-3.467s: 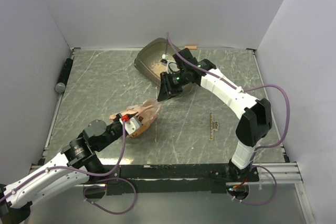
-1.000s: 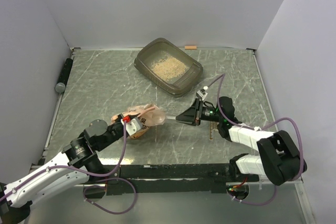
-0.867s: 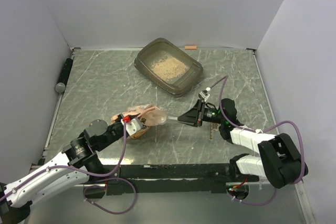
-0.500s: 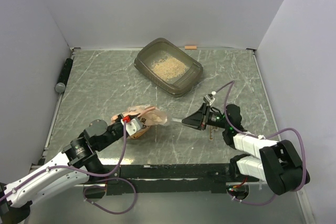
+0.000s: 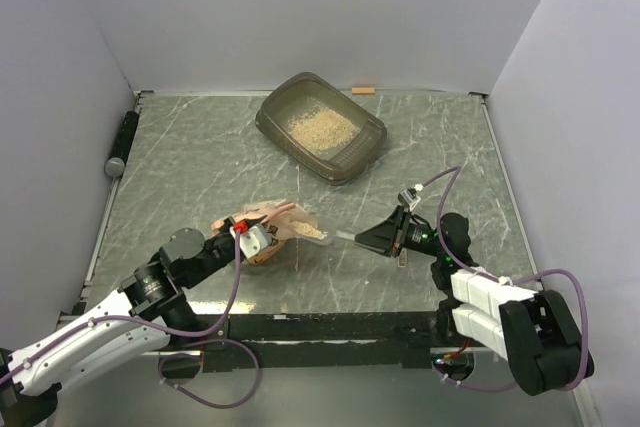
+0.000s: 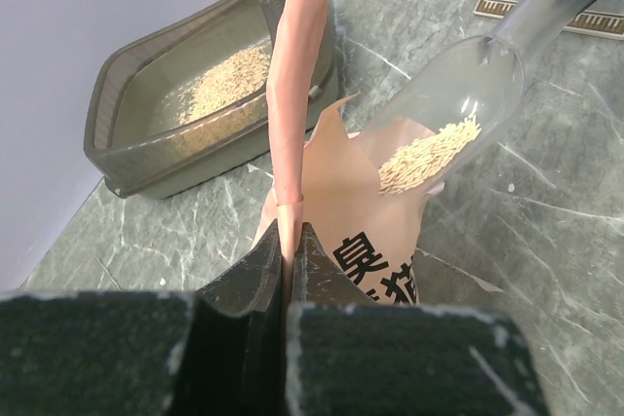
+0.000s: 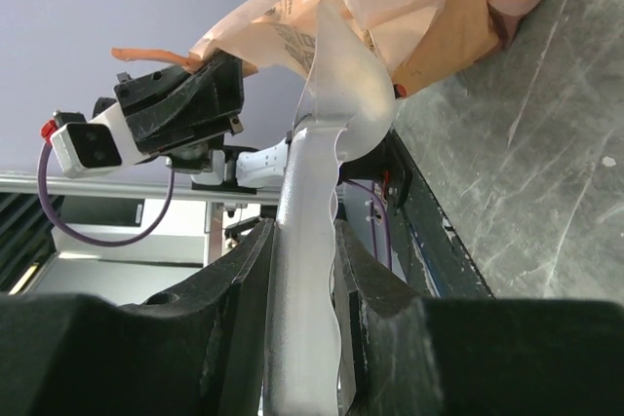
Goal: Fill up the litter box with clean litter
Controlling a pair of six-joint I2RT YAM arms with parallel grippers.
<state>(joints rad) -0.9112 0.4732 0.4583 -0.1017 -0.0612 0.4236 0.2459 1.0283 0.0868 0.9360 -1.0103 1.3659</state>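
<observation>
The grey-brown litter box (image 5: 375, 137) sits at the back centre, with tan litter (image 5: 318, 126) on its floor; it also shows in the left wrist view (image 6: 136, 158). The pink litter bag (image 5: 268, 230) lies in the table's middle. My left gripper (image 5: 250, 238) is shut on the bag's upper edge (image 6: 295, 94), holding its mouth open. My right gripper (image 5: 392, 238) is shut on the handle of a clear plastic scoop (image 5: 322, 232). The scoop's bowl (image 6: 458, 94) sits at the bag's mouth with a small load of litter (image 6: 429, 154) in it.
A dark cylinder (image 5: 121, 144) lies along the left wall. A small ruler-like strip (image 6: 546, 17) lies on the table under my right gripper. A small orange piece (image 5: 362, 90) rests by the back wall.
My right arm left the litter box, came down to the table's right front, pushed the scoop toward the bag, then drew it back right with litter in it. My left arm held still.
</observation>
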